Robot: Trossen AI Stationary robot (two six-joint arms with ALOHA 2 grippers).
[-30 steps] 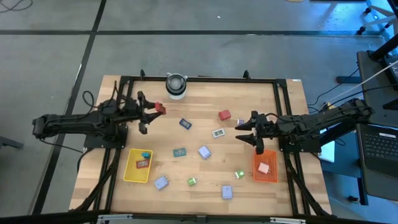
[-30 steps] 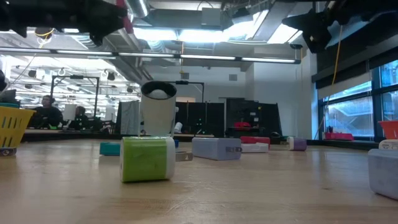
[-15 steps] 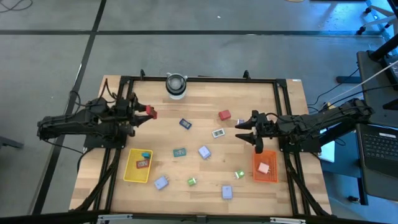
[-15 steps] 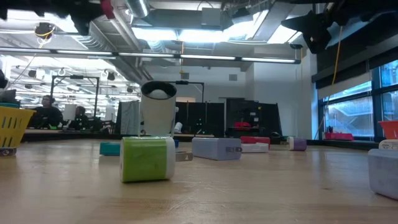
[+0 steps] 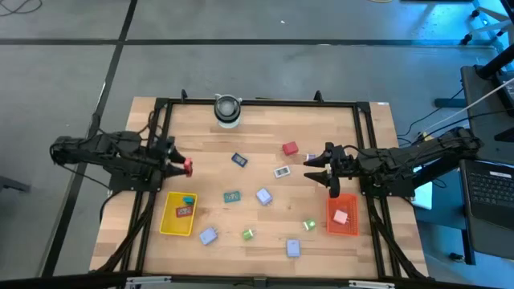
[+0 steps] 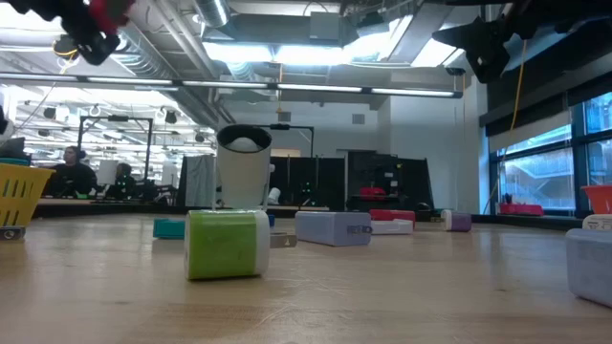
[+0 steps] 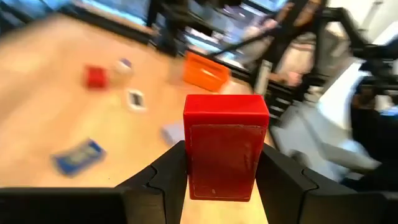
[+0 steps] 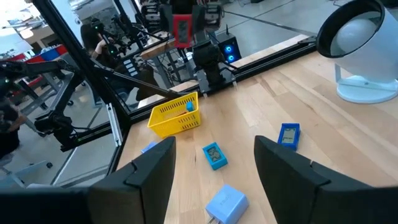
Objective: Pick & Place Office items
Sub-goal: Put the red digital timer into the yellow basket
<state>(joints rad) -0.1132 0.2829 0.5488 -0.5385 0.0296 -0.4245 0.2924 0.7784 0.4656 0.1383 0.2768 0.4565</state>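
My left gripper (image 5: pixel 185 167) hangs above the table's left edge, just beyond the yellow tray (image 5: pixel 166 217), shut on a red block (image 7: pixel 225 146), which also shows high up in the low view (image 6: pixel 107 10). My right gripper (image 5: pixel 309 169) waits open above the table's right part, next to the orange tray (image 5: pixel 351 225). Other office items lie flat on the wood: a red block (image 5: pixel 290 148), a blue packet (image 5: pixel 239 160), a teal one (image 5: pixel 232 196), lavender blocks (image 5: pixel 264 196), and green ones (image 5: pixel 248 234). My left gripper pinches the red block between its two fingers (image 7: pixel 165 177), one on each long side (image 7: pixel 191 163). The fingers reach in from the table's left side. The block is lifted clear of the table and stands out beyond the fingertips.
A round grey-white cylinder (image 5: pixel 227 110) stands at the far edge. The yellow tray holds a blue and a red item (image 5: pixel 185 210); the orange tray holds a pink one (image 5: pixel 340 216). A black frame rail (image 5: pixel 152 193) runs along the table's sides. Bare wood lies between the scattered items.
My left gripper has carried the red block from the far left part of the table toward the left and near edges, turning as it went, and kept shut on it. The block stays lifted clear.
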